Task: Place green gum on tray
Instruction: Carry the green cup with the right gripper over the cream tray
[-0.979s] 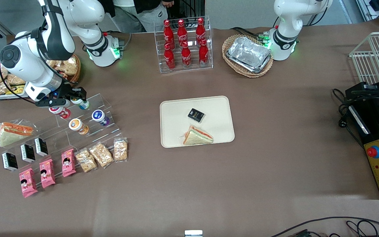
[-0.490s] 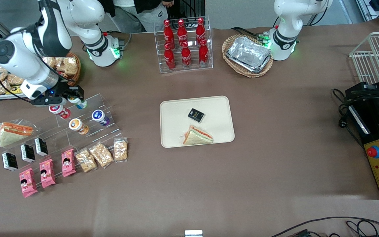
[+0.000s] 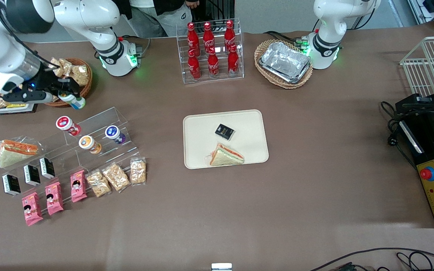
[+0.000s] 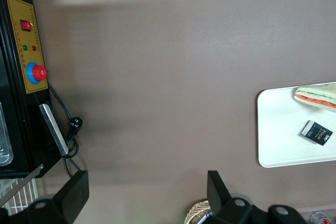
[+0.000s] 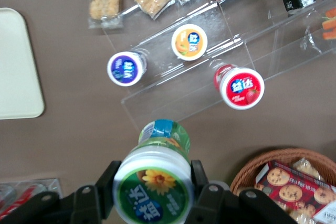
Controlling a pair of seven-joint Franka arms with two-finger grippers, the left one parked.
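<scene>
The gripper [image 3: 68, 95] is clamped on the green gum [image 3: 74, 101], holding it in the air above the clear stand [image 3: 92, 130], near the wicker basket [image 3: 74, 75]. The pick looks done; carrying comes next. The tray [image 3: 198, 150] lies well apart, toward the table's middle. A sandwich [image 3: 226, 155] and a black packet [image 3: 224, 131] sit on it, leaving bare room near its rim.

The brown table [image 3: 315, 169] carries the cream tray [image 3: 202, 128], a clear stepped display stand [image 3: 100, 124], a bottle rack [image 3: 209, 77], two wicker baskets, and snack packets [image 3: 115, 177]. The gripper [image 3: 66, 94] hangs above it, near one basket [image 3: 85, 84].
</scene>
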